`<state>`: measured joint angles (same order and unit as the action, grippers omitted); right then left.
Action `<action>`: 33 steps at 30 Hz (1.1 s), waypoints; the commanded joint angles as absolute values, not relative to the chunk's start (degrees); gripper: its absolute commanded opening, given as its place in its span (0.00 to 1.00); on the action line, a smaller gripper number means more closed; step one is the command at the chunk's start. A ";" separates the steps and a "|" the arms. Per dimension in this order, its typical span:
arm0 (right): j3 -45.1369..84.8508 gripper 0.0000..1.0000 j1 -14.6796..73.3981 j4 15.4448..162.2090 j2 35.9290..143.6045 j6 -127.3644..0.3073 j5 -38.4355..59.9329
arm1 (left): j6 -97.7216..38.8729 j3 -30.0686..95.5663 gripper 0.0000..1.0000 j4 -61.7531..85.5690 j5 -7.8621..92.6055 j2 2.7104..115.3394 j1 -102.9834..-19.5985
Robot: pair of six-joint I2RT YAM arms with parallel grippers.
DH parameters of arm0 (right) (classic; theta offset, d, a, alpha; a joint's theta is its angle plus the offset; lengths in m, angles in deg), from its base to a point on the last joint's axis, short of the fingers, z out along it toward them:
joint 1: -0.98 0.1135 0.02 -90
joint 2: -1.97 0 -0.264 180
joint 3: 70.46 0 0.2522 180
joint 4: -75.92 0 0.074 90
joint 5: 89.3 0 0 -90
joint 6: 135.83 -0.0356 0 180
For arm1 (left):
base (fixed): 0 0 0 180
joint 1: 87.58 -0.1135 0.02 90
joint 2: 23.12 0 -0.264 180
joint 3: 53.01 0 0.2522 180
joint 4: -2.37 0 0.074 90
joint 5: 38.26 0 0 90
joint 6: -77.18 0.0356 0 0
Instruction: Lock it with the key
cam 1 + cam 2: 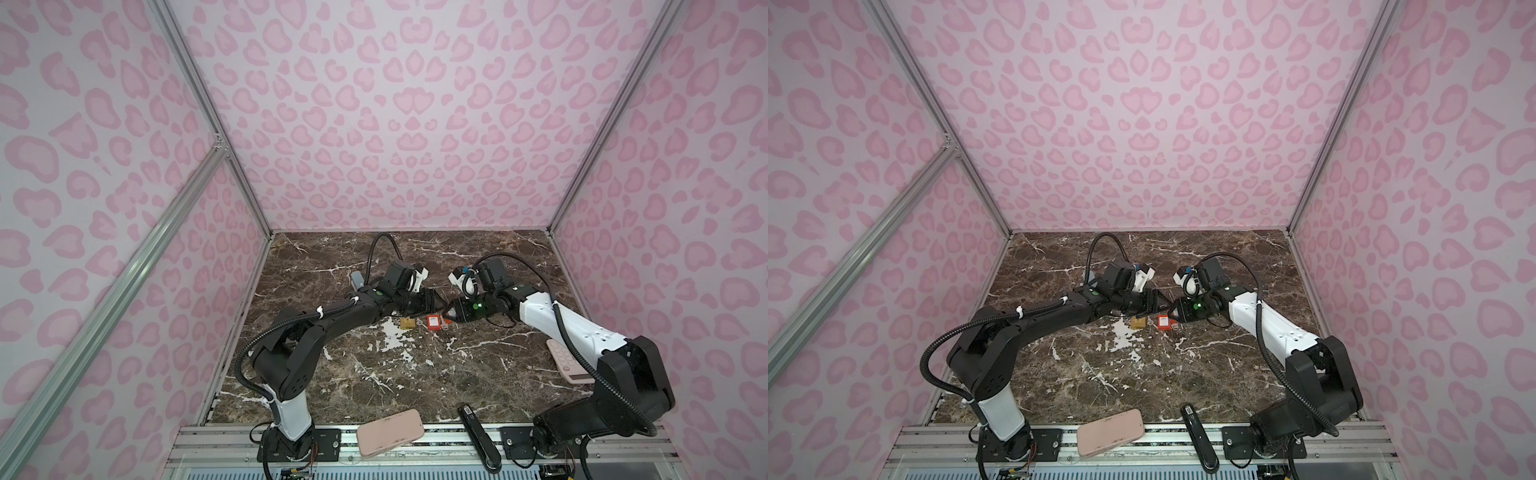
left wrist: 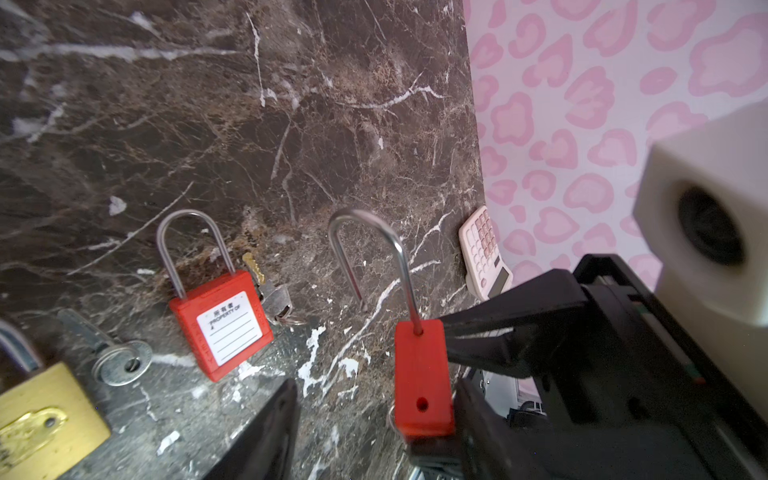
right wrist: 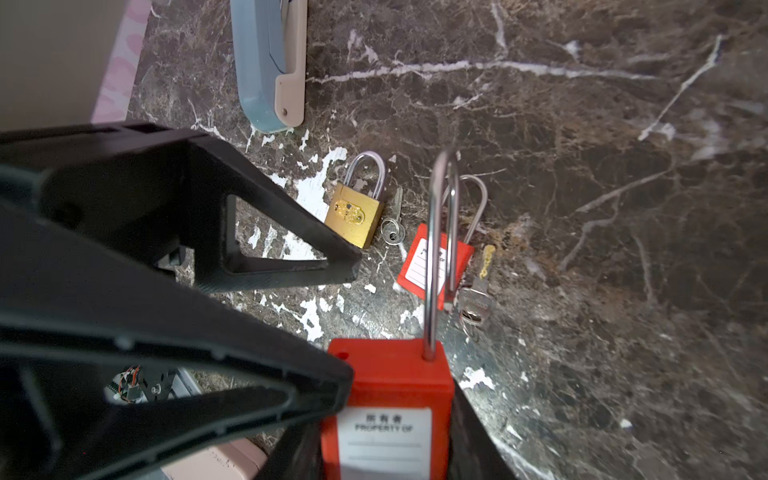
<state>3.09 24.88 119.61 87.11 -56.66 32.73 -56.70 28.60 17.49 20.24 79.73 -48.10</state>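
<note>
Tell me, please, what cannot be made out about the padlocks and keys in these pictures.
- The held red padlock: its underside is cut off by the right wrist view's edge and flanked by the right fingers, so whether a key is in it cannot be told.
- The brass padlock: cut off by the left wrist view's edge.
- The key by the lying red padlock: partly under it, left wrist view.

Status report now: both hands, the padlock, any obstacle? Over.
Right hand shut on red padlock, shackle open. Left hand open beside it. On table, apart: second red padlock, brass padlock.
</note>
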 commanded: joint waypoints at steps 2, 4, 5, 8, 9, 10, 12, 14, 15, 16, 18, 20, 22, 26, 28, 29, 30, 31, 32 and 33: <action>3.99 0.32 25.32 119.01 87.49 -55.55 34.53 | -56.50 29.44 0.58 15.93 19.63 80.15 -48.12; 4.32 0.32 25.62 118.64 87.70 -55.50 34.77 | -56.40 29.56 0.57 16.13 19.56 80.15 -48.13; 4.43 0.32 25.70 118.38 87.72 -55.34 34.80 | -56.40 29.76 0.56 16.13 19.41 80.23 -48.12; 4.71 0.32 26.33 117.52 87.82 -55.12 34.45 | -56.40 29.83 0.54 16.13 19.22 80.41 -48.20; 4.91 0.32 26.50 117.37 88.00 -55.06 34.42 | -56.38 29.78 0.53 16.08 19.22 80.43 -48.14; 5.21 0.32 26.68 117.36 88.19 -54.98 34.11 | -56.34 29.74 0.51 16.13 19.22 80.33 -48.16; 5.55 0.32 26.85 117.21 88.64 -55.03 33.83 | -56.38 29.79 0.47 16.13 19.21 80.24 -48.15; 5.85 0.32 27.07 116.81 88.90 -55.13 33.66 | -56.33 29.75 0.42 16.20 19.22 80.16 -48.14; 5.91 0.32 27.26 116.41 89.11 -55.28 33.63 | -56.40 29.77 0.41 16.16 19.22 80.15 -48.12; 5.92 0.31 27.37 115.79 89.26 -55.39 33.49 | -56.34 29.83 0.39 16.13 19.15 80.24 -48.12; 5.83 0.31 27.79 114.54 89.44 -55.66 33.05 | -56.29 29.89 0.33 16.13 19.04 80.33 -48.12; 5.71 0.31 28.36 113.12 89.81 -55.93 32.49 | -56.24 30.02 0.29 16.15 18.93 80.42 -48.12; 5.70 0.31 28.76 111.80 90.11 -56.36 32.01 | -56.28 30.00 0.27 16.14 18.94 80.33 -48.12; 5.64 0.31 29.21 110.34 90.46 -56.72 30.90 | -56.19 29.92 0.23 16.22 19.03 80.11 -48.12; 5.50 0.31 29.45 109.68 90.40 -56.73 30.80 | -56.15 29.83 0.19 16.22 18.98 80.02 -48.12; 5.44 0.31 29.50 109.38 90.42 -56.73 30.88 | -56.18 29.74 0.18 16.25 18.96 79.96 -48.14; 5.43 0.31 29.52 109.21 90.46 -56.64 30.92 | -56.23 29.74 0.16 16.17 18.95 79.98 -48.12; 5.44 0.31 29.56 109.19 90.46 -56.56 31.08 | -56.24 29.66 0.15 16.18 18.91 79.98 -48.12; 5.30 0.32 29.63 109.14 90.47 -56.49 31.13 | -56.31 29.60 0.14 16.13 18.96 79.98 -48.12; 5.12 0.33 29.55 109.10 90.47 -56.44 31.11 | -56.41 29.66 0.13 16.08 18.96 79.96 -48.17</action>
